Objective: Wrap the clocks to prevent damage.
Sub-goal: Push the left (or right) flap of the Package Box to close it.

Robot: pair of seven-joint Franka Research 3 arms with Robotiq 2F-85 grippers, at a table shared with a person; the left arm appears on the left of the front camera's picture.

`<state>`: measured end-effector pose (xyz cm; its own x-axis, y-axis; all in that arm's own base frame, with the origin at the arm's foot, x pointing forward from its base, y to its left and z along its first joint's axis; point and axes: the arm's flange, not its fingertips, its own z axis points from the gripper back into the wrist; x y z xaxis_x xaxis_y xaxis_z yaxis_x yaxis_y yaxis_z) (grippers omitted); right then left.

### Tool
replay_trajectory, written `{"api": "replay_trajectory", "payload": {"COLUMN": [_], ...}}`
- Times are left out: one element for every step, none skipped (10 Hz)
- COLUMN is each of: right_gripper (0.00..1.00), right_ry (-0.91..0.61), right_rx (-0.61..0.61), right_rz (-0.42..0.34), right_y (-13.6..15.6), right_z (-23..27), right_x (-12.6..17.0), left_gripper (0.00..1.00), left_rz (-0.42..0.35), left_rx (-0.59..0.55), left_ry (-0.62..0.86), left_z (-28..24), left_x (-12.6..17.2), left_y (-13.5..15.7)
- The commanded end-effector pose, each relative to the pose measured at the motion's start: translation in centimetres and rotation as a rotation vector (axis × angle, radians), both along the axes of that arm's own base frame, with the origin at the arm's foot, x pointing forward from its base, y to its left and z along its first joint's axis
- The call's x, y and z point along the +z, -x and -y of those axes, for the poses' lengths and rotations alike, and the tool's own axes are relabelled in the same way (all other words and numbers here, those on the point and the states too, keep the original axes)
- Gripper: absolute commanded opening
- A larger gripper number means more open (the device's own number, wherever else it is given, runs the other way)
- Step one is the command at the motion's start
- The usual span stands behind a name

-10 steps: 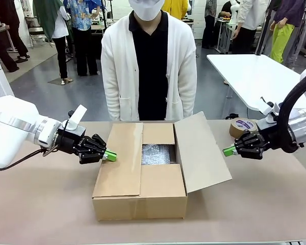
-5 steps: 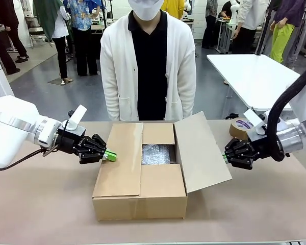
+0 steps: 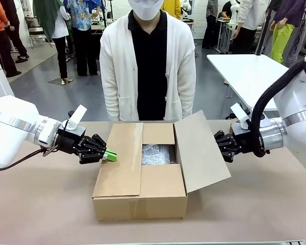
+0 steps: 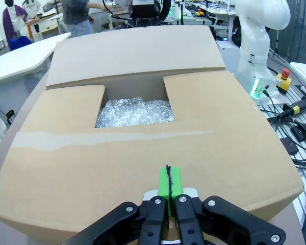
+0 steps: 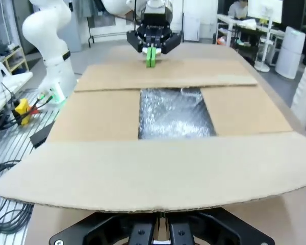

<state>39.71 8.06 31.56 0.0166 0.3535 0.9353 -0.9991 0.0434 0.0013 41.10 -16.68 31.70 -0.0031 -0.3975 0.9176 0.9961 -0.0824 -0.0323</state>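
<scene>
My left tool (image 3: 110, 156): the jaws are fully together (green pads pressed on each other), holding nothing; the tips rest on the left flap (image 3: 123, 158), near its outer edge.
My right tool (image 3: 220, 147): also fully together and holding nothing; it is against the outer side of the right flap (image 3: 199, 150), and its tips are hidden behind the cardboard.
Left flap: folded down flat over the box (image 3: 143, 196).
Right flap: half raised, tilted outward over my right tool.
Bubble wrap (image 3: 157, 153): it lies inside the box, in the gap between the folded flaps (whether a clock is inside it I cannot tell).
Box: it stands in the middle of the bench (image 3: 46, 204), between my two arms.
Person (image 3: 148, 71): standing at the far side, just behind the box.
</scene>
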Motion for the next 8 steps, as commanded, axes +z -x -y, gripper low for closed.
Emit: {"api": "replay_trajectory", "payload": {"right_gripper": [0.01, 0.01, 0.01, 0.01, 0.01, 0.01, 0.01, 0.01], "right_ry": [-0.048, -0.063, -0.076, -0.067, -0.059, -0.048, -0.035, -0.019], "right_rx": [0.002, 0.01, 0.023, 0.045, 0.05, 0.055, 0.06, 0.066], "right_rz": [0.015, 0.006, -0.007, -0.004, 0.0, 0.005, 0.002, 0.002], "right_y": [0.2, 0.1, -0.2, -0.4, -1.0, -1.5, -1.8, -2.0], "right_z": [-1.2, -1.9, -2.7, -4.1, -5.2, -6.3, -7.1, -7.7], "right_x": [0.2, 0.4, 0.7, 0.9, 1.1, 1.3, 1.2, 0.7], "left_gripper": [0.0, 0.0, 0.0, 0.0, 0.0, 0.0, 0.0, 0.0], "left_rz": [0.005, 0.005, 0.005, 0.005, 0.005, 0.005, 0.005, 0.005], "left_rx": [0.004, 0.004, 0.004, 0.004, 0.004, 0.004, 0.004, 0.004], "left_ry": [-0.007, -0.007, -0.007, -0.007, -0.007, -0.007, -0.007, -0.007], "left_z": [0.0, 0.0, 0.0, 0.0, 0.0, 0.0, 0.0, 0.0], "left_x": [-0.5, -0.5, -0.5, -0.5, -0.5, -0.5, -0.5, -0.5], "left_y": [0.0, 0.0, 0.0, 0.0, 0.0, 0.0, 0.0, 0.0]}}
